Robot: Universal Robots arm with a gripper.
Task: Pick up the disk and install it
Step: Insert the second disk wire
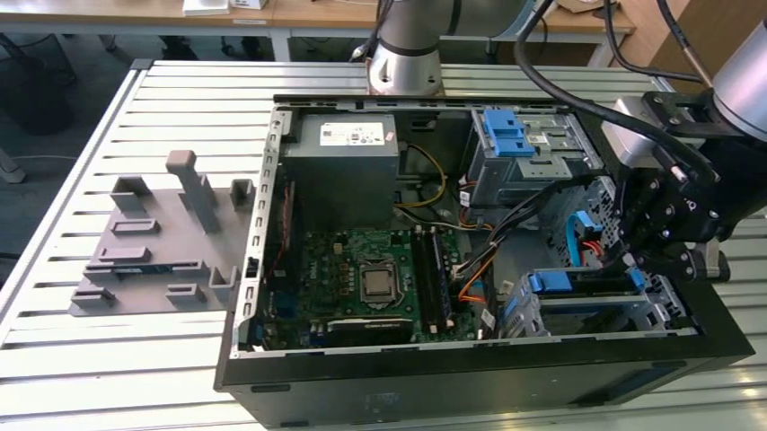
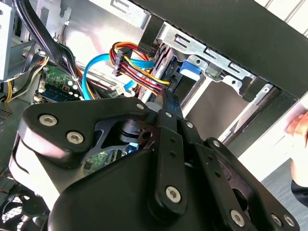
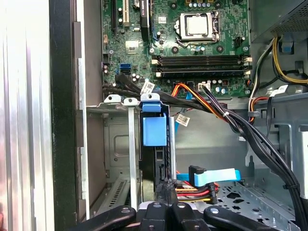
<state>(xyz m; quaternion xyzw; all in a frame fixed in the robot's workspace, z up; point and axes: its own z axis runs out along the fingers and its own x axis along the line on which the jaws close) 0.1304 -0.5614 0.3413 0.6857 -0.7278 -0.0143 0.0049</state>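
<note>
Slatted aluminium tabletop [image 1: 72, 359] carries the open black computer case [image 1: 480, 377]. Inside it, the black gripper [image 3: 166, 185] hangs at the grey drive bay [image 1: 599, 305], jaws shut, with no disk between them.

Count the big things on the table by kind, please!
Computer case: 1
Grey rack: 1
Robot arm: 1
Total: 3
</note>
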